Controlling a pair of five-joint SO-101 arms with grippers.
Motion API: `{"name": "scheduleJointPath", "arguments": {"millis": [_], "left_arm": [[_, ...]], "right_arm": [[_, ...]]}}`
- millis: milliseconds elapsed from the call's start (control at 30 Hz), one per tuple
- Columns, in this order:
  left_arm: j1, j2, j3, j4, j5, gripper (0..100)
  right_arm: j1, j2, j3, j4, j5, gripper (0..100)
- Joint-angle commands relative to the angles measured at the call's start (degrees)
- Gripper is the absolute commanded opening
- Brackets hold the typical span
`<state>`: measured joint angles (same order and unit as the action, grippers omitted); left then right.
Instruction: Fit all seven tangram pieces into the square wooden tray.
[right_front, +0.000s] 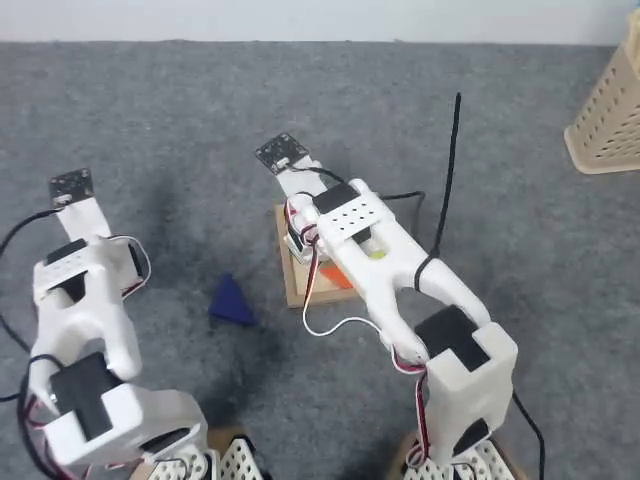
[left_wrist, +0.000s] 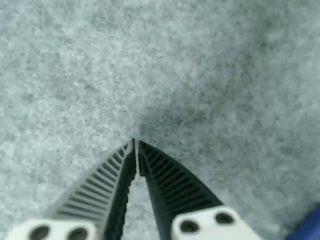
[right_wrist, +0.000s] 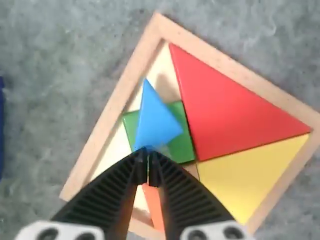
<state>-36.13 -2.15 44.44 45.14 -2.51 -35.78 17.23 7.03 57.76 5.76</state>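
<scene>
Placement is judged underway: the light blue plastic triangle (right_wrist: 155, 120) is pinched by the right gripper (right_wrist: 148, 152) over the square wooden tray (right_wrist: 106, 125); alignment with a bare gap is needed. The left gripper (left_wrist: 135, 145) is pressed together.

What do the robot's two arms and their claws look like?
The left arm and right arm are white shells with black motor blocks; red, white and black cables run along them. The left claw and right claw each have two black, ribbed, tapering fingers on white mounts.
</scene>
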Motion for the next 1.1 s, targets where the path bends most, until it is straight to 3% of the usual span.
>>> {"name": "scheduleJointPath", "arguments": {"millis": [0,400,1067], "left_arm": [[0.1,-3.3,-0.2,-1.1,-0.5,1],[0.1,-3.3,-0.2,-1.1,-0.5,1],[0.1,-3.3,-0.2,-1.1,-0.5,1]], "right_arm": [[-0.5,-4.5,-0.3,-1.3,0.8,0.6],[-0.5,-3.1,-0.4,-5.0,1.1,0.6],[-0.4,12.7,-17.1,-1.5,0.7,0.6]]}}
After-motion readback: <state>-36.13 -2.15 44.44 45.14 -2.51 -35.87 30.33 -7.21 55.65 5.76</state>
